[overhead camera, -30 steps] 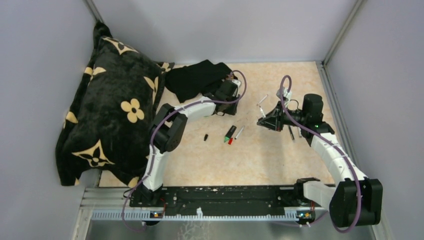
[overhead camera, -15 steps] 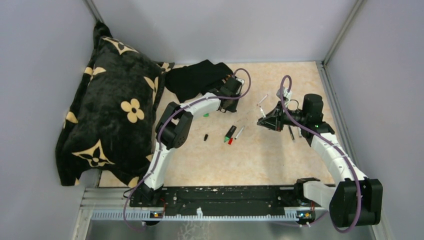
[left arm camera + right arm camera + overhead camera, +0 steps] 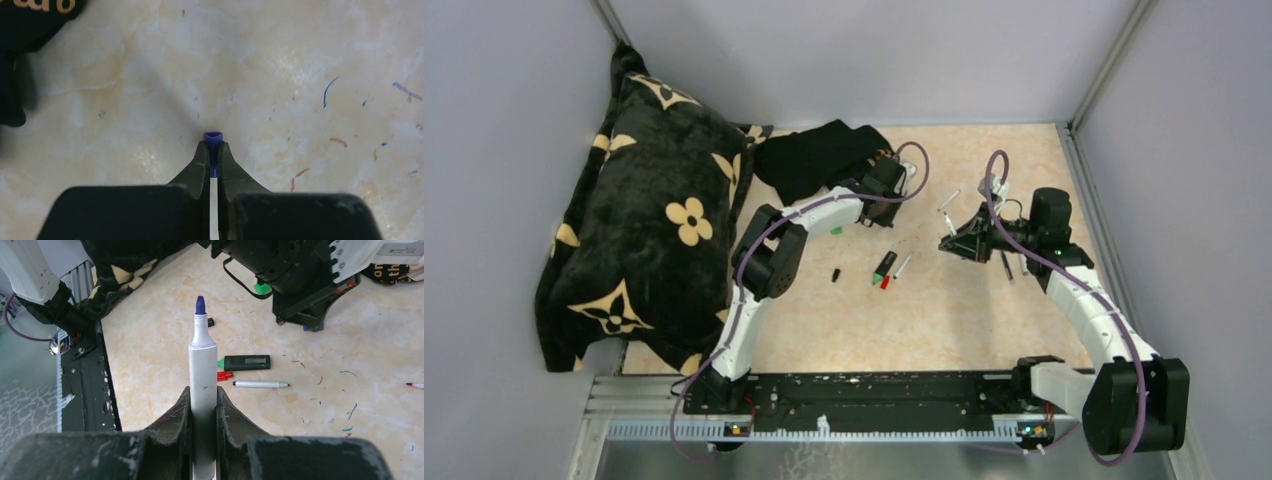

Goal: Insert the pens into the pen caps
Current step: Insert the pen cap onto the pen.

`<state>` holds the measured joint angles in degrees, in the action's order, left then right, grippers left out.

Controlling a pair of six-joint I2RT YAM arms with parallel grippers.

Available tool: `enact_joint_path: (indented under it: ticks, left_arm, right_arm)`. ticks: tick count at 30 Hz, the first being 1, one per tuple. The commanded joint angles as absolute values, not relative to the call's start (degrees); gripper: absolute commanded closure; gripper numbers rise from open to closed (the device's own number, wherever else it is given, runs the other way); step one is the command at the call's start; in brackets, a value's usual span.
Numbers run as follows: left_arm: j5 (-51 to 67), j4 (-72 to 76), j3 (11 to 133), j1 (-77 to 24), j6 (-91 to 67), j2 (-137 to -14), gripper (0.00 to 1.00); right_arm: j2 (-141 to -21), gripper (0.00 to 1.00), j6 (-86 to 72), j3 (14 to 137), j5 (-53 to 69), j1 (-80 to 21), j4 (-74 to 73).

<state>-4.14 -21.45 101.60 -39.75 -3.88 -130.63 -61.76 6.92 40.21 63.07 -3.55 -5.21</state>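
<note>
Now the left gripper is pinching the purple cap, sitting left of the pen the right gripper is clamping.

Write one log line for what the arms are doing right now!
left gripper: shut on purple cap | right gripper: shut on pen | pen capped: not yet

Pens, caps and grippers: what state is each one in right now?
left gripper, shut on purple cap
right gripper, shut on purple pen
purple pen, uncapped
black marker, lying uncapped
thin pen, lying uncapped
red cap, lying loose
green cap, lying loose
black cap, lying loose
</note>
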Motion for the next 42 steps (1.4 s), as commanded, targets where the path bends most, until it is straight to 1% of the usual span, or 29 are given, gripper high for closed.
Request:
enact_joint_path:
  ticks: [1,5,7,12,16,19,23,27,36,38,42]
  left_arm:
    - [-4.86,-21.42,94.49,-39.48,4.20,-124.60,1.00]
    - [-3.27,-15.15,87.09,-39.47,9.06,-116.04,1.00]
    - [-0.62,-13.04,82.64,-39.46,10.77,-110.98,1.00]
    - [11.04,-14.03,73.32,-39.57,12.11,-101.83,1.00]
    - [21.84,-10.66,61.41,-40.33,11.49,-93.74,1.00]
    - [24.67,-8.54,53.71,-43.46,10.74,-88.23,1.00]
    - [23.92,-8.54,47.67,-51.34,11.41,-83.71,1.00]
    - [22.29,-8.64,45.00,-56.02,12.83,-83.40,1.00]
    - [15.36,-11.39,47.98,-57.72,15.80,-90.66,0.99]
    - [14.39,-11.74,48.70,-57.86,16.04,-91.74,0.96]
    - [11.48,-13.03,49.81,-58.09,15.62,-92.88,0.84]
  right_arm:
    - [-60.38,1.00,7.21,42.79,64.59,-2.84,-3.85]
    - [-60.37,1.00,7.21,42.80,64.79,-2.64,-3.87]
    - [-60.30,1.00,7.22,42.73,64.90,-2.55,-3.83]
    - [-60.12,1.00,7.42,42.80,65.23,-2.00,-4.08]
    - [-60.03,1.00,8.33,43.09,65.33,-1.85,-4.97]
    - [-59.88,1.00,9.19,43.37,65.00,-1.74,-5.85]
    - [-59.79,1.00,9.32,43.33,65.06,-1.11,-5.98]
    - [-59.93,1.00,9.23,43.33,65.24,-0.76,-5.90]
    - [-59.85,1.00,8.47,43.00,66.00,-0.18,-5.24]
    - [-59.92,1.00,8.26,42.98,66.05,-0.18,-5.10]
    - [-60.11,1.00,8.13,42.89,66.20,1.27,-4.92]
